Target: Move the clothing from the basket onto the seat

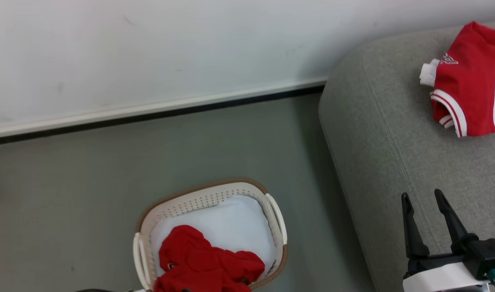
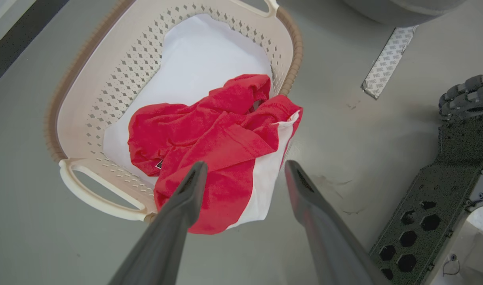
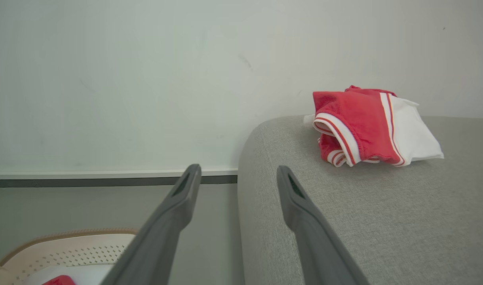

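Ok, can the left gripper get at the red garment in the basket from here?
Probably yes: the left gripper is open and aimed at the red garment, which drapes over the basket rim with nothing between.

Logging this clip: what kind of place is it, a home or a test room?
Probably a staged indoor test room rather than a lived-in home. A light grey sofa stands against a bare white wall, a laundry basket sits on a plain grey floor, and a patterned tape strip is stuck to that floor.

Basket [image 1: 190,205] on floor [image 1: 89,182]; garment [image 1: 470,89] on sofa [image 1: 393,142]
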